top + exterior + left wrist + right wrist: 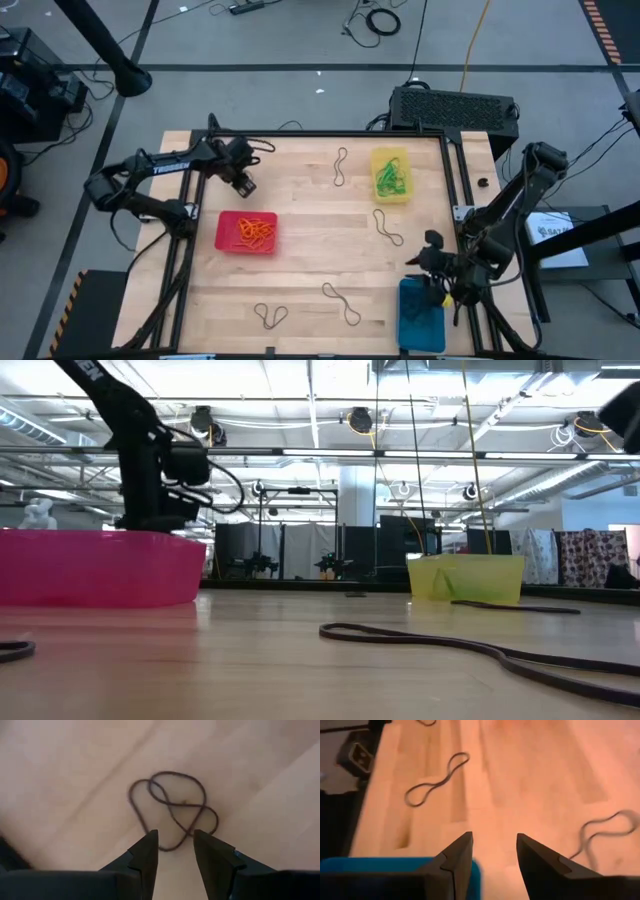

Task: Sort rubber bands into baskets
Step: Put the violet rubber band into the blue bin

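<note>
Just past the parted left gripper (175, 852), well clear of the red plastic basket (246, 232), lies a thin dark twisted rubber band (172, 810); limp, light, best pinched where strands cross; the right gripper (493, 857) gapes empty over the blue basket (421, 315).

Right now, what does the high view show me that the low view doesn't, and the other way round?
Only the high view shows the blue basket at the table's near right corner, with the right gripper open at its far edge, plus the orange bands and green bands piled in their baskets. Only the low view shows the room and ceiling lights behind the table. Both show the red basket, the yellow basket, loose dark bands on the wood, and the left arm.
</note>
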You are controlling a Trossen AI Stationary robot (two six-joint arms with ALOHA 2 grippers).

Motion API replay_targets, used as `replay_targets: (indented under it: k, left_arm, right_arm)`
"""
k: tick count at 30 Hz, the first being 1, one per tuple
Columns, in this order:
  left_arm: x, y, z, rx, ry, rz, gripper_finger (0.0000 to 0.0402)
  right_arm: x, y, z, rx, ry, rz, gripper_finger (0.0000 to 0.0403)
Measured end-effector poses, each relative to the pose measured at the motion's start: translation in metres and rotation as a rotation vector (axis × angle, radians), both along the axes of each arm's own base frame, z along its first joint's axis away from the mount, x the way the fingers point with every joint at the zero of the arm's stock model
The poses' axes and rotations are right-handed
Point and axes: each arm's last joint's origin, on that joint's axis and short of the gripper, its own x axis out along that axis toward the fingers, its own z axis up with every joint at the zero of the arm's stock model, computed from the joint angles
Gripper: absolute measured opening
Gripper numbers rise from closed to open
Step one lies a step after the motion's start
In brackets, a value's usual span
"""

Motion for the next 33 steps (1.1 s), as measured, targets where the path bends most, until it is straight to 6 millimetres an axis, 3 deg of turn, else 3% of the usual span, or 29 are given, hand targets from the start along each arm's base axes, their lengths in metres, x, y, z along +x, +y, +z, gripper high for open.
replay_targets:
  k: [7,15,23,26,30,33]
  left_arm:
    - [0.000,-0.001,-0.012,-0.005,-0.013,-0.040,0.0132]
    - [0.007,0.007,-0.019,0.016,-0.042,-0.029,0.0132]
    - [0.010,0.029,-0.040,0.010,-0.035,-0.031,0.0129]
    - [0.008,0.033,-0.039,0.012,-0.040,-0.040,0.0097]
    - [0.007,0.038,-0.034,0.050,-0.036,-0.038,0.0016]
    - [0.008,0.039,-0.028,0.082,-0.043,-0.038,0.0011]
  right_arm:
    - [0.008,-0.017,0.005,-0.091,-0.007,-0.010,0.0146]
    - [0.014,-0.031,0.010,-0.059,0.014,-0.044,0.0146]
    - [0.019,-0.036,0.009,-0.044,0.035,-0.055,0.0146]
    - [0.020,-0.037,0.009,-0.024,0.054,-0.048,0.0146]
    - [0.022,-0.039,0.009,-0.020,0.055,-0.060,0.0146]
    - [0.022,-0.039,0.009,-0.019,0.056,-0.060,0.0146]
